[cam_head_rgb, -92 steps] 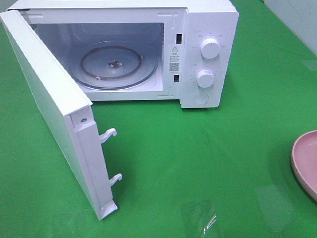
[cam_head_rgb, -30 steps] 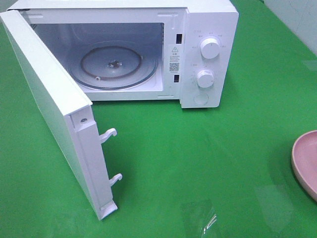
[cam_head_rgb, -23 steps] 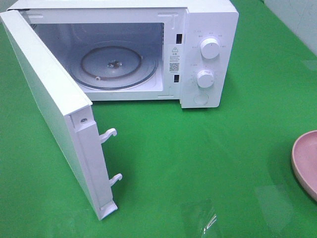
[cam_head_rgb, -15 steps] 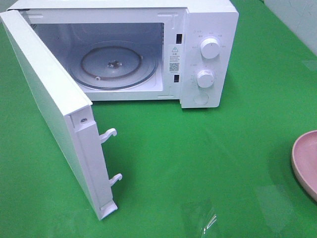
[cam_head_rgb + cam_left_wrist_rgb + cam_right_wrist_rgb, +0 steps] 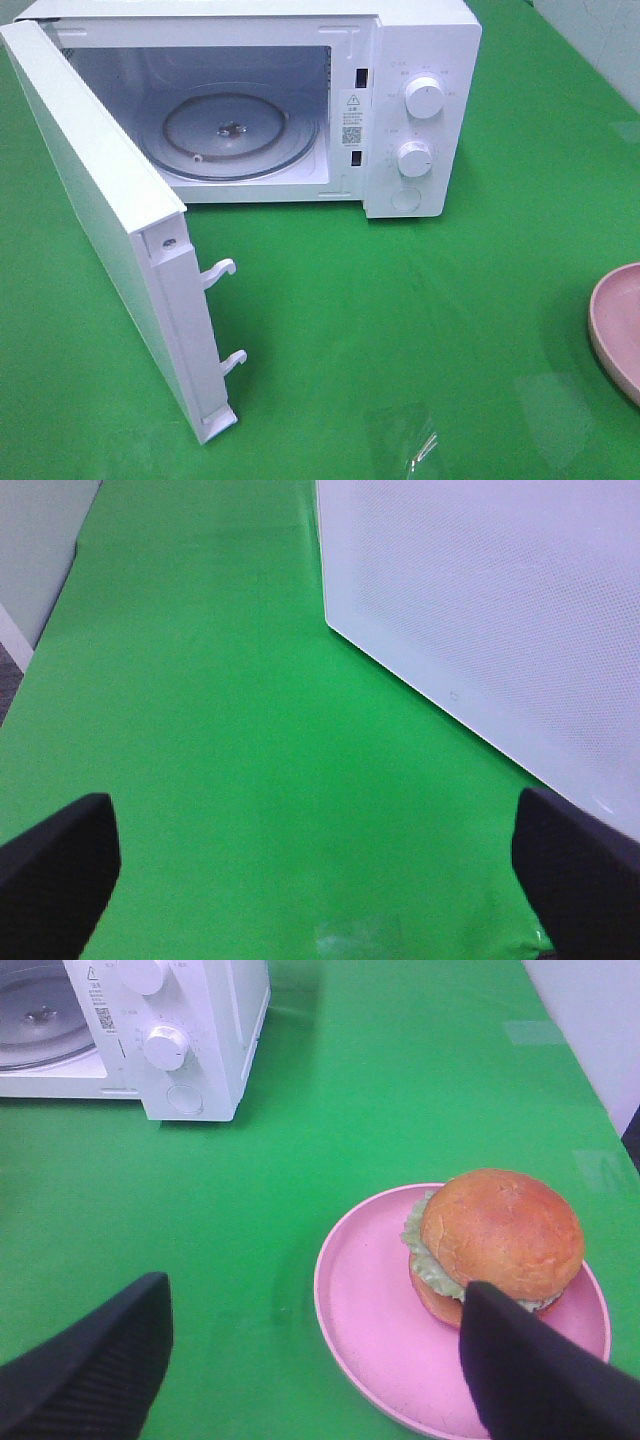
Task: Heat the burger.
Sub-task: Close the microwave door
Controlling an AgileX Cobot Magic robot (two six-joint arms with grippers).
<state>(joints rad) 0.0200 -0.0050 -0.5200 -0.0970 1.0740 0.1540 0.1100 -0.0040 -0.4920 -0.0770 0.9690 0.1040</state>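
**A:** Status on the burger job?

**B:** Going left to right from the high cam. Microwave door (image 5: 105, 215) is swung fully open on the left, latch hooks facing out. Cavity is bare, glass turntable (image 5: 228, 135) has nothing on it. Microwave body (image 5: 420, 40) with its two dials sits at the back of the green surface (image 5: 400, 300). Far right, only the edge of the pink plate (image 5: 615, 325) shows in that view.

**A:** So where's the burger?

**B:** On the plate. Right wrist cam has it: burger (image 5: 497, 1243) sits on the pink plate (image 5: 375, 1310), towards its far side, well apart from the microwave (image 5: 200, 1020). Untouched as far as I see.

**A:** Progress?

**B:** I'd call it early. Door is open, so access is done. Left to do: pick up the burger, set it on the turntable, shut the door, turn the dials.

**A:** Arms?

**B:** Neither shows in the high cam, both are outside its frame. Left gripper (image 5: 320, 875) hangs over bare surface beside the outer face of the door (image 5: 500, 610), fingers (image 5: 55, 865) spread wide, nothing between them. Right gripper (image 5: 315, 1365) is angled down towards the plate, fingers (image 5: 540, 1370) wide and empty; one fingertip overlaps the burger in view, contact I can't tell.
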